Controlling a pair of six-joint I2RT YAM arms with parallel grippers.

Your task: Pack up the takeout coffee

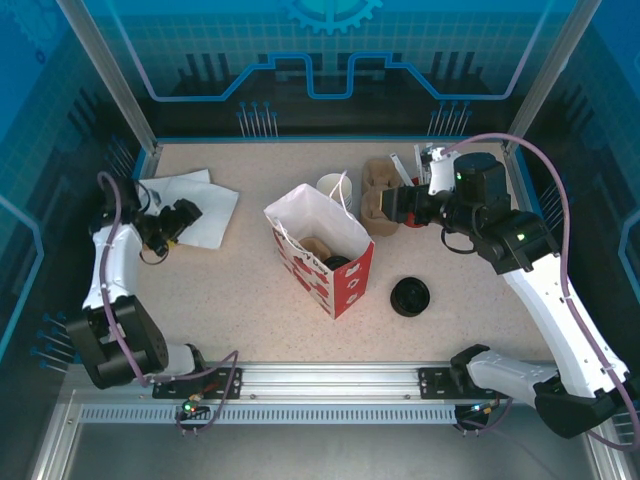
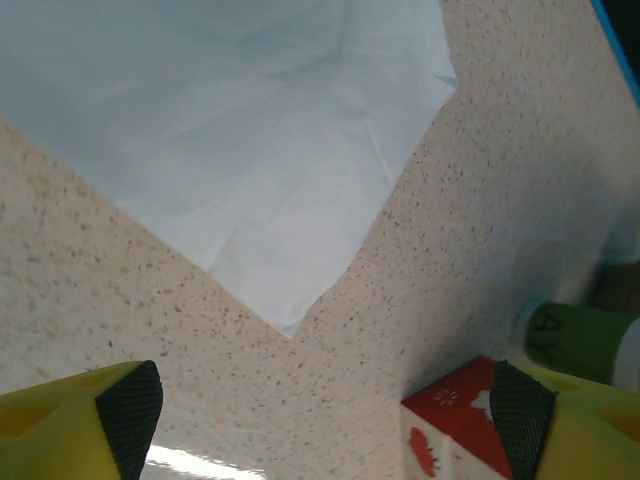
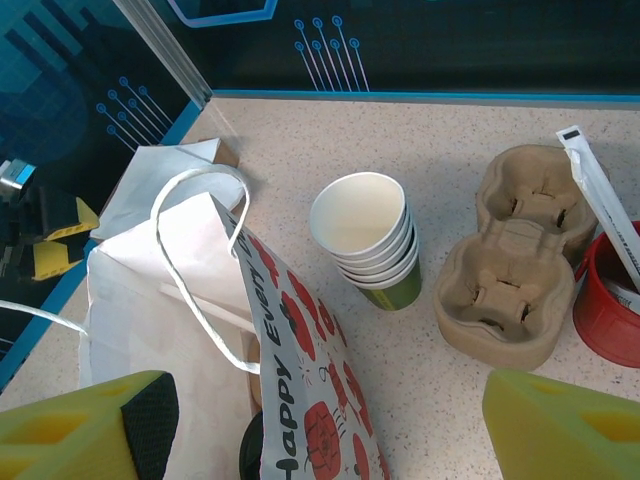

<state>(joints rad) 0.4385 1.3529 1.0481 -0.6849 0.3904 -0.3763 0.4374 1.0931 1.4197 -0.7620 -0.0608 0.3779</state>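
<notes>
A red-and-white paper bag point(image 1: 345, 285) stands upright mid-tabletop, mouth up. Inside lie a brown pulp tray point(image 1: 318, 245) and what looks like the black-lidded takeout coffee point(image 1: 337, 263). The right pincer point(image 1: 392, 207), released wide, is nearer, just right of the bag. The left pincer point(image 1: 180, 218), also released, hovers over white paper point(image 1: 205, 205).

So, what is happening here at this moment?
Two robot arms are packing a red and white paper bag, which stands open in the middle of the table. Inside it is what is probably the takeout coffee, with its black lid on top. Both grippers are open and hold nothing. The left gripper is over a white napkin, and the right gripper is to the right of the bag, near the cardboard cup carriers.
</notes>
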